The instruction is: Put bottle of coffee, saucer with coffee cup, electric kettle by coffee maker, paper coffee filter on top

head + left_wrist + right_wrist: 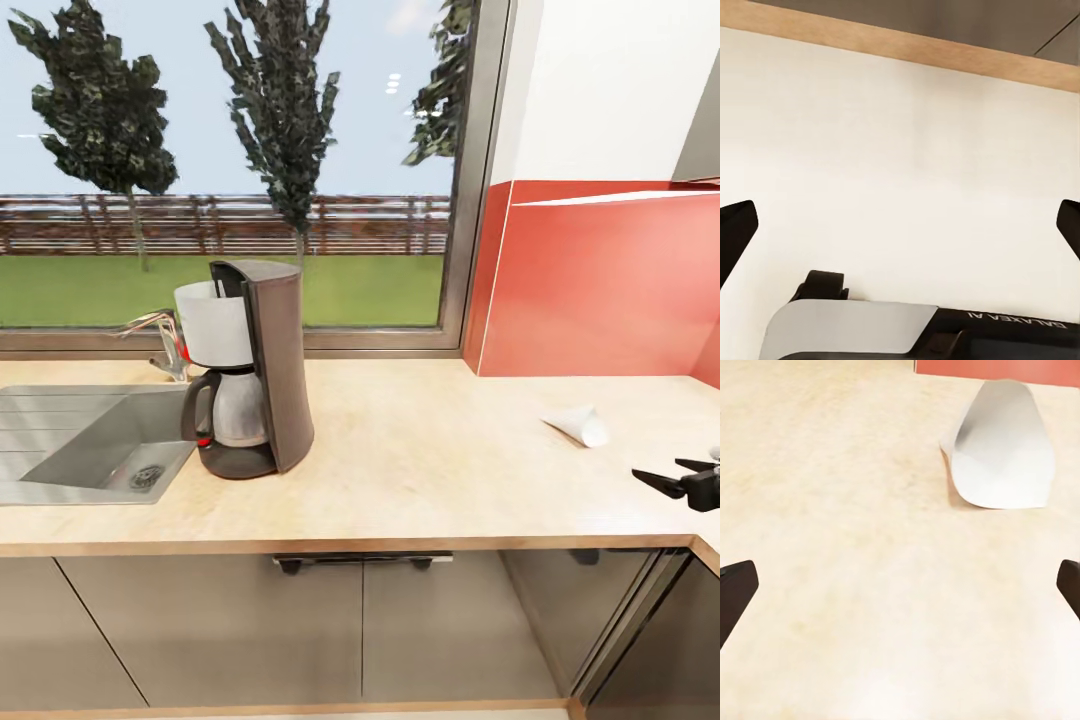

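Paper coffee filter on countertop — just ahead of right gripper, jaws wide, empty.

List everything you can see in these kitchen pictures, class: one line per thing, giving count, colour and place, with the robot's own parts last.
coffee maker: one, dark grey-brown with a white top part and a glass carafe, upright on the countertop beside the sink.
paper coffee filter: one, white, lying on its side on the countertop near the red wall panel, ahead of the right gripper.
sink: one, grey, set into the countertop at the left.
faucet: one, silver, behind the sink.
countertop: one, light beige.
window: one, behind the counter, showing trees, a fence and grass.
wall panel: red, right of the window.
cabinet doors: grey, under the countertop.
right gripper: one, black, open, at the countertop's right end.
left gripper: one, black, open.
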